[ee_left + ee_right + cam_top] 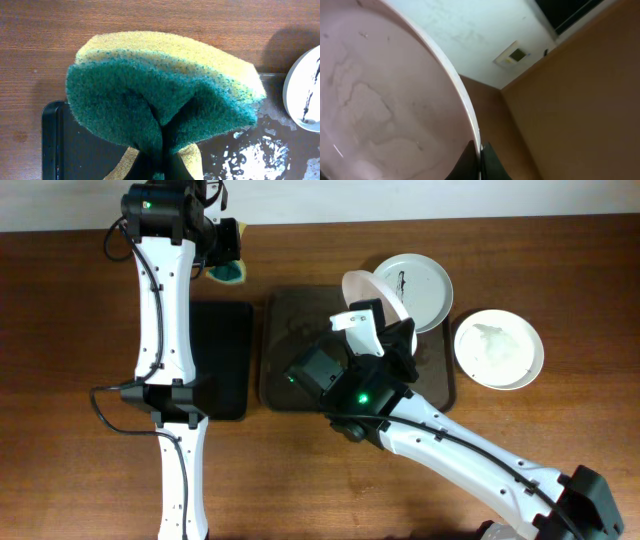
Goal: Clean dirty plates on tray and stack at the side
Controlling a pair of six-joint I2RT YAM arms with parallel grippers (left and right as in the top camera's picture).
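**STATUS: 3 PLATES, 2 TRAYS, 1 SPONGE**

Plates, count 3:
- Plate 1 [378, 292] is tilted steeply on edge above the far right part of the tray [290, 350]. The right gripper [368, 318] is clamped on its near rim. In the right wrist view its face shows faint pale smears.
- Plate 2 [422, 288] lies flat with a dark streak across the middle. It overlaps the tray's far right corner and is partly behind plate 1.
- Plate 3 [498, 348] lies flat on the table, to the right of the tray and apart from it, with a whitish film inside.

Trays, count 2: the brown tray sits at centre. A narrower black tray [225, 350] lies just to its left.

Sponge, count 1: the sponge [160, 90], green over yellow, is folded and pinched in the left gripper [226, 260], above the table beyond the black tray's far edge.
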